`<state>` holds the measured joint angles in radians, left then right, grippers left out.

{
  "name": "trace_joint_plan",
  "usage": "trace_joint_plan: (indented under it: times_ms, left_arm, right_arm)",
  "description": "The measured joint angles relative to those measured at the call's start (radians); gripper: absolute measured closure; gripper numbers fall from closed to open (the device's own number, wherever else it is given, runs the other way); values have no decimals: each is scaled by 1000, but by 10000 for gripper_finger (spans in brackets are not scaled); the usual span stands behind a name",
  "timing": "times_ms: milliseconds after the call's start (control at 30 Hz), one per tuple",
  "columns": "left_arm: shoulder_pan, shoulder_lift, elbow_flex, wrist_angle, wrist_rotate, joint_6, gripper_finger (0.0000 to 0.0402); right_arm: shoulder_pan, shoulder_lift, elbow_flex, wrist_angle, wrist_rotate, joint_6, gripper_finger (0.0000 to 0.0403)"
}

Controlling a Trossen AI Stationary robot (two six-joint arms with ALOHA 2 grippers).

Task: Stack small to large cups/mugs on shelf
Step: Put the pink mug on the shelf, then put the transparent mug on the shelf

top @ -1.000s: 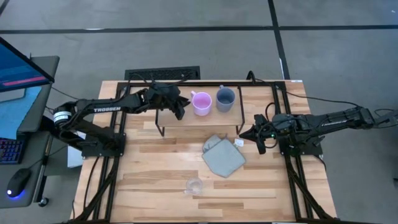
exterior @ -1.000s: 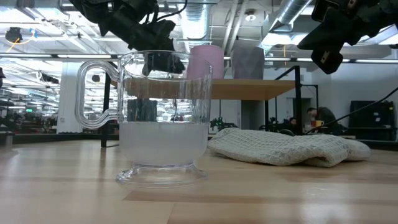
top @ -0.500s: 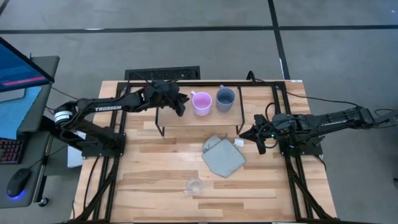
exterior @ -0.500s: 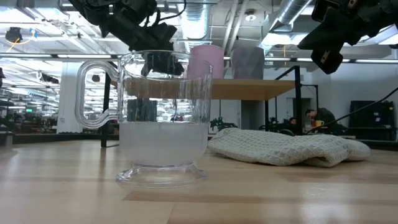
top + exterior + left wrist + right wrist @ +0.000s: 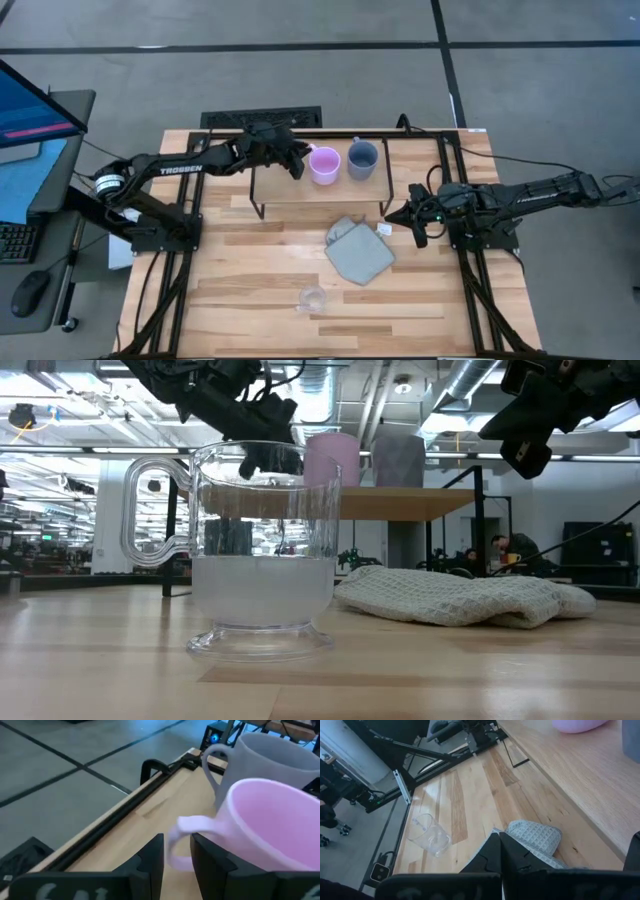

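The left tool (image 5: 296,160) has moved along the shelf (image 5: 272,187) toward the pink-lilac mug (image 5: 323,165), and its narrow fingers now straddle the handle (image 5: 178,841). Nearest, the clear glass cup (image 5: 313,298) waits on the bench (image 5: 240,290); farther off, the right tool (image 5: 396,215) hangs pinched together beside the cloth (image 5: 359,251). The mug's handle grasp seems under way, so closing comes next.

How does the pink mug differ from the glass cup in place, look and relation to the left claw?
The pink mug stands on the shelf; the glass cup stands on the table, near its front edge. The pink mug is opaque; the glass cup is clear. The left claw is right at the pink mug's handle, far from the glass cup. Both are upright and have a handle.
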<state>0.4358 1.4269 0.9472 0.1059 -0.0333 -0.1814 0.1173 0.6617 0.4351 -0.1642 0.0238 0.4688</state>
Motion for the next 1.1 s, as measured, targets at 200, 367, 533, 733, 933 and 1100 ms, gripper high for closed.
trace_joint_plan:
  times_ms: [200,367,533,733,933,1100]
  left_arm:
    - [19,0,28,-5,2,8,316]
    - [28,1,27,-22,22,7,316]
    - [29,28,27,-22,26,4,317]
    - [26,80,27,12,56,-7,333]
    - [25,92,27,33,56,-5,342]
    - [34,92,27,34,56,4,342]
  right_arm:
    - [-1,0,0,0,0,-1,393]
    - [-1,0,0,0,0,-3,393]
    - [-1,0,0,0,0,-5,393]
    - [-2,0,0,-3,0,-5,393]
    - [-2,0,0,-3,0,-1,393]
    - [-2,0,0,-6,0,1,393]
